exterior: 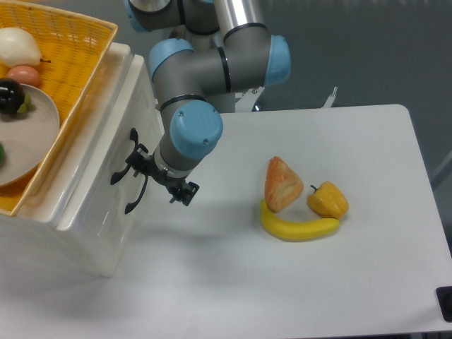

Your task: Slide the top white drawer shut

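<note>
Yellow wicker basket (78,42) sits top left on the white cabinet, w/ a grey plate (32,134) inside; on or by the plate a dark round fruit (10,95), a pinkish egg-like item (25,74) and a white onion-shaped thing (20,46). Directly under the basket is the top white drawer (106,176), glossy plastic, its front panel facing right toward the table, curved black handle (134,173) on that panel; front looks close to flush w/ the cabinet body, exact gap can't be judged. Gripper (152,176) of the grey-and-blue UR5e arm (205,70) is right at the handle, black fingers (182,192) pointing down-left; the jaws are apart, not gripping the handle. Further right on the white table (367,282), well apart from the drawer: an orange-brown bread-like wedge (282,183), a banana (300,227) curving just below it, touching, and a yellow bell pepper (328,200) beside the banana's right end.
</note>
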You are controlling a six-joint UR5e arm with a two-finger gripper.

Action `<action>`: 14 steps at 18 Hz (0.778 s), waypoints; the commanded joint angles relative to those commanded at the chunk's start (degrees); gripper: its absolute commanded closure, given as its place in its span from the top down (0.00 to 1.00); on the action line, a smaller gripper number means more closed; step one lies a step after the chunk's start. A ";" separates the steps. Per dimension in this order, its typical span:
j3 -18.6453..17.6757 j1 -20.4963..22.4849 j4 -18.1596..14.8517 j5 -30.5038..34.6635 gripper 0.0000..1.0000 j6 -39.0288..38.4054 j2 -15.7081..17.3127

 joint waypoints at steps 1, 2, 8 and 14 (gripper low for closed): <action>0.44 1.06 0.00 0.00 1.00 0.18 0.44; 0.53 1.85 0.17 0.00 1.00 0.44 0.53; 2.38 5.98 0.35 0.09 1.00 3.86 1.05; 1.15 10.73 -0.44 4.81 1.00 13.87 4.74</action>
